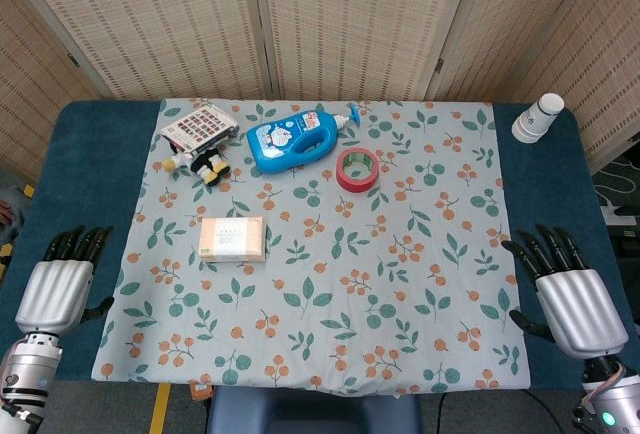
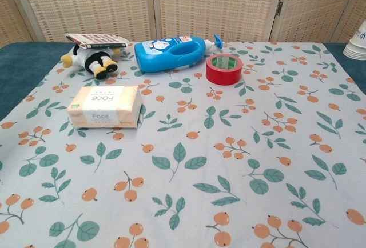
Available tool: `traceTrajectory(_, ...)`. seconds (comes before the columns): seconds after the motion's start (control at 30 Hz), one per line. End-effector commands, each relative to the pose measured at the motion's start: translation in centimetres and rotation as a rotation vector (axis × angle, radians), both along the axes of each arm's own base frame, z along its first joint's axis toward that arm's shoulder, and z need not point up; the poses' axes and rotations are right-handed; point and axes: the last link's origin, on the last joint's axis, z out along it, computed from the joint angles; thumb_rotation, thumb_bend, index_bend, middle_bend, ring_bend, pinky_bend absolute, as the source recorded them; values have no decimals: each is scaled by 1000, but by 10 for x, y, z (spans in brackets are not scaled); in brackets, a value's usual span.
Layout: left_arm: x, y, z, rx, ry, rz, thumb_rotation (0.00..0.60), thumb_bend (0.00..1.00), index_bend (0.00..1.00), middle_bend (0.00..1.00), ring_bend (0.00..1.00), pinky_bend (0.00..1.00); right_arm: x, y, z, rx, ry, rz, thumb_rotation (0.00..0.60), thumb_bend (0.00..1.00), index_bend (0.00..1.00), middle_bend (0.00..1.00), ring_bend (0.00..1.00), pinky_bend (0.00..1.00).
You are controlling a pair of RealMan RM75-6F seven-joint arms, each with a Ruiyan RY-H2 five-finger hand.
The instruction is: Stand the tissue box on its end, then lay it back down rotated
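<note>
The tissue box (image 1: 233, 239), a pale peach pack, lies flat on the patterned cloth left of centre; in the chest view the tissue box (image 2: 105, 107) shows "Face" print on its top and side. My left hand (image 1: 60, 282) hovers above the table's left edge, fingers spread, holding nothing, well left of the box. My right hand (image 1: 566, 289) hovers above the right edge, fingers apart and empty, far from the box. Neither hand shows in the chest view.
A blue detergent bottle (image 1: 293, 139) lies on its side at the back, with a red tape roll (image 1: 357, 169) to its right. A small plush toy (image 1: 207, 163) and a printed packet (image 1: 198, 126) sit at back left. White stacked cups (image 1: 538, 118) stand at the far right.
</note>
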Motion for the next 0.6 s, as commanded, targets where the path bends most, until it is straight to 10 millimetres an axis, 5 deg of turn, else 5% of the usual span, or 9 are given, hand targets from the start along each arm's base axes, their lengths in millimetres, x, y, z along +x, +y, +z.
traceTrajectory(0.03, 0, 0, -1, 1, 0, -4, 600, 209, 0, 93, 18, 94, -1, 0, 1, -1, -1, -3, 600, 115, 170, 106, 0, 66)
traceTrajectory(0.6, 1, 2, -1, -5, -13, -10, 600, 209, 0, 93, 17, 94, 0, 3, 0, -2, 4, 1, 600, 115, 170, 106, 0, 66)
